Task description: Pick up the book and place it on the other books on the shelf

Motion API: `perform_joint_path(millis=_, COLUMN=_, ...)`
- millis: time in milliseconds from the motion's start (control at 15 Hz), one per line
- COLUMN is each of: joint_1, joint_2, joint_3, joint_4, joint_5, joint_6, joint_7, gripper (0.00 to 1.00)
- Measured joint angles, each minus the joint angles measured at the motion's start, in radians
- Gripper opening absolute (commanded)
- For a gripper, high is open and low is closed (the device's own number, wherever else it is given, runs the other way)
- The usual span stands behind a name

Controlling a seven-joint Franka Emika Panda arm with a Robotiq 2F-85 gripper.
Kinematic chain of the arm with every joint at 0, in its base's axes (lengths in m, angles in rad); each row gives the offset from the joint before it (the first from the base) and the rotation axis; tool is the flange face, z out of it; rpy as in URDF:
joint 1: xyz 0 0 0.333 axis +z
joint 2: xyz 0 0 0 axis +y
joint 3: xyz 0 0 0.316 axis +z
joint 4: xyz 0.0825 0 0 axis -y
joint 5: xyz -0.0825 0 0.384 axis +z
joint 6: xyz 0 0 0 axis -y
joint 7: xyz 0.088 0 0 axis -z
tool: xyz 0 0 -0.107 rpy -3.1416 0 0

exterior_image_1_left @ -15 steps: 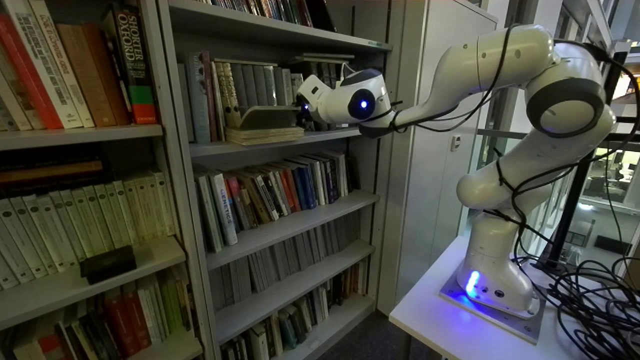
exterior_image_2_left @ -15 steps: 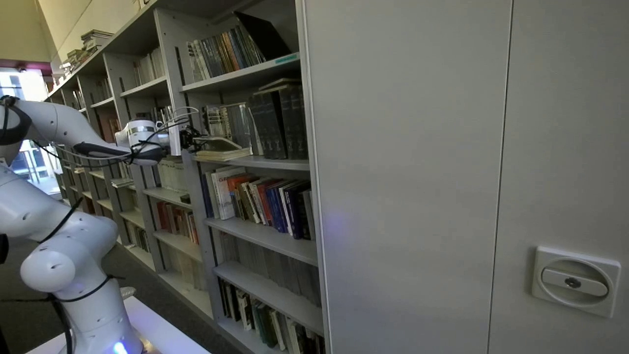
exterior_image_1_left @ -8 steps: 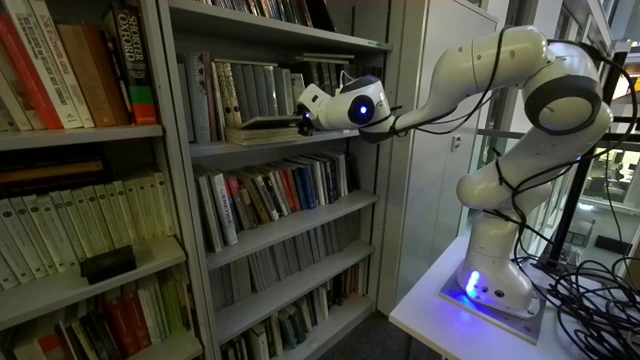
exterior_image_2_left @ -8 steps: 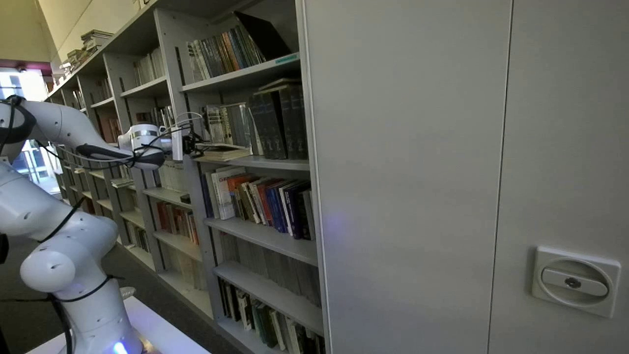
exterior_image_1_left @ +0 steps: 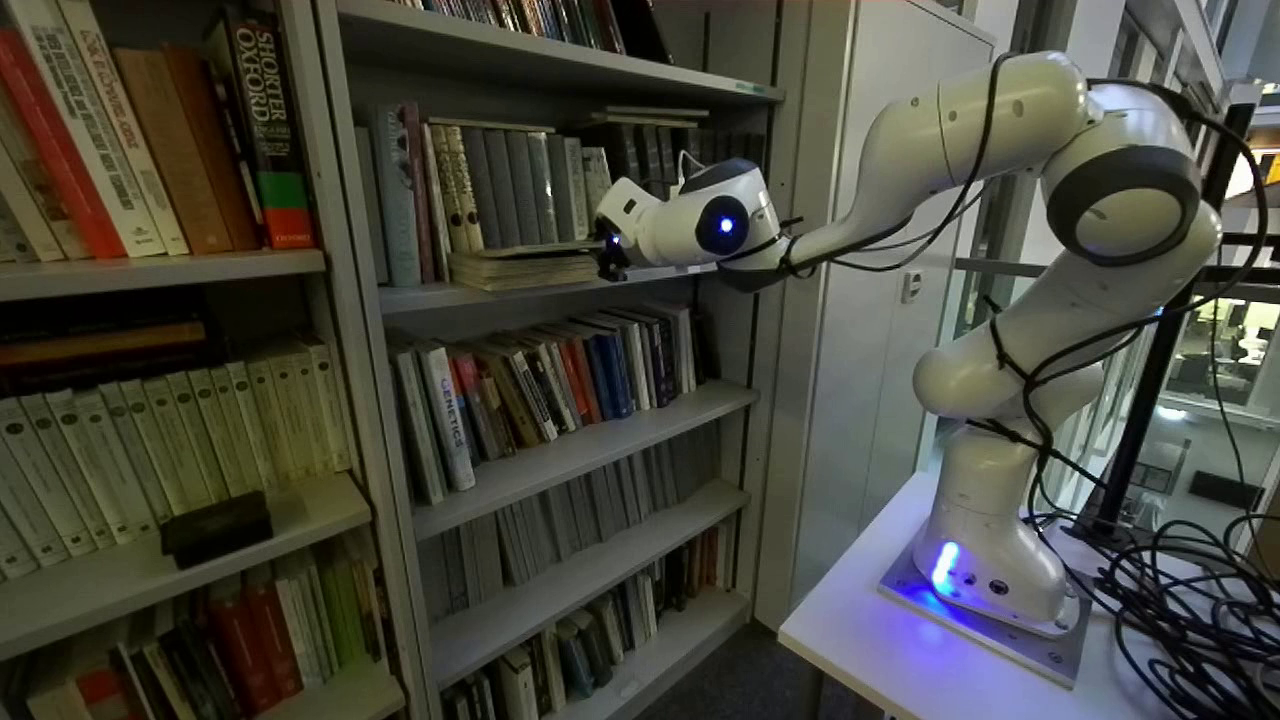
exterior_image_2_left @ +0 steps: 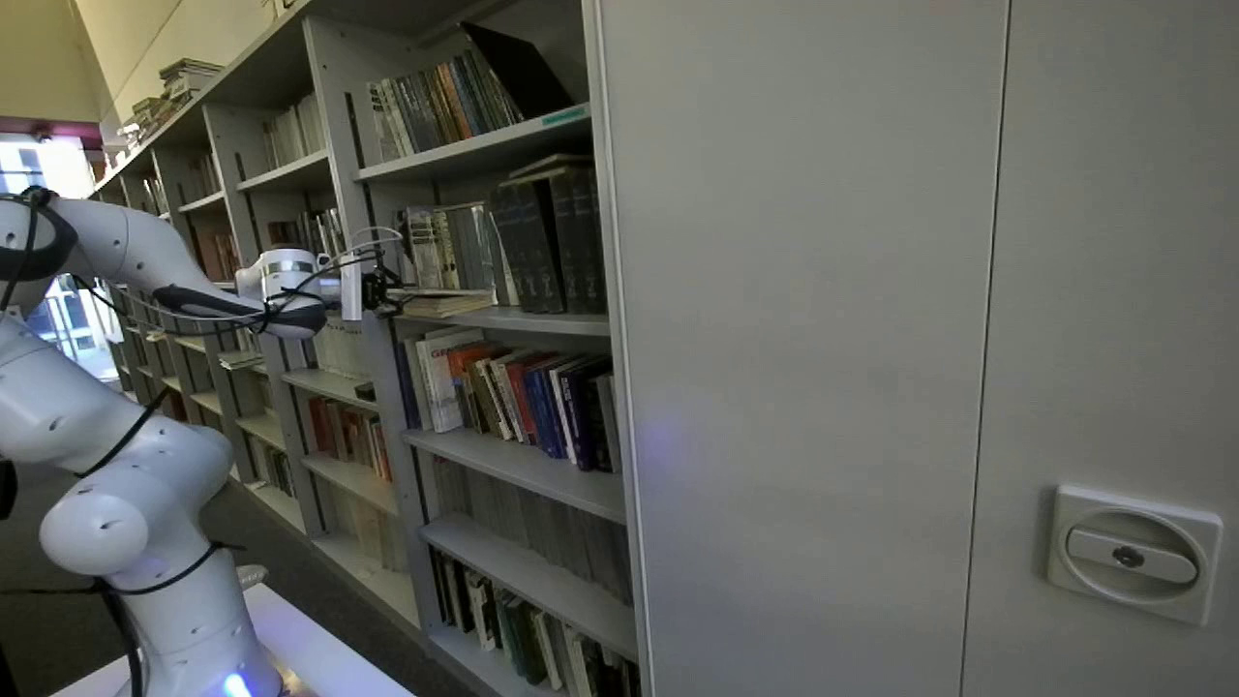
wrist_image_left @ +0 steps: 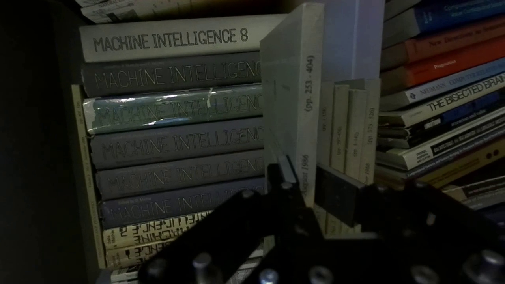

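The thin book [exterior_image_1_left: 545, 248] lies nearly flat on top of a short stack of pale flat books [exterior_image_1_left: 525, 272] on the shelf [exterior_image_1_left: 420, 299]. The upright grey-spined books [exterior_image_1_left: 515, 185] stand behind it. In the wrist view, turned sideways, the book's pale spine [wrist_image_left: 311, 90] is beside the stack [wrist_image_left: 357, 130] and the upright row [wrist_image_left: 173, 146]. My gripper [wrist_image_left: 302, 169] has its fingers closed on the book. One finger is over the cover; the other's tip is hidden behind the spine. The gripper also shows in both exterior views [exterior_image_1_left: 609, 258] [exterior_image_2_left: 395, 293].
Tall dark volumes [exterior_image_2_left: 542, 237] stand farther along the same tier. Another shelf board [exterior_image_1_left: 560, 50] is overhead. A lower tier holds coloured books [exterior_image_1_left: 600, 370]. A bookcase upright [exterior_image_1_left: 350, 300] borders the tier, and a cabinet door [exterior_image_2_left: 803, 290] adjoins it.
My gripper has come down a little. The book has gone from raised and tilted above the stack to nearly flat on it.
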Motion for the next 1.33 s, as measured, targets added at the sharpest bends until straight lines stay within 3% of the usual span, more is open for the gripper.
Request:
perform_joint_path(millis=533, joint_1=0.019, joint_2=0.0, joint_3=0.002, joint_4=-0.016, joint_5=0.001, joint_6=0.0, joint_7=0.0, gripper=0.04)
perform_joint_path(millis=600, joint_1=0.022, joint_2=0.0, joint_3=0.002, joint_4=-0.019, joint_5=0.001, joint_6=0.0, joint_7=0.0, gripper=0.28)
perform_joint_path(millis=667, joint_1=0.024, joint_2=0.0, joint_3=0.002, joint_4=-0.02, joint_5=0.001, joint_6=0.0, joint_7=0.0, gripper=0.41)
perform_joint_path(millis=1133, joint_1=0.048, joint_2=0.001, joint_3=0.0, joint_4=-0.022, joint_5=0.002, joint_6=0.002, joint_7=-0.001, gripper=0.94)
perform_joint_path(millis=1333, joint_1=0.054, joint_2=0.001, joint_3=-0.003, joint_4=-0.022, joint_5=0.002, joint_6=0.004, joint_7=-0.002, gripper=1.0)
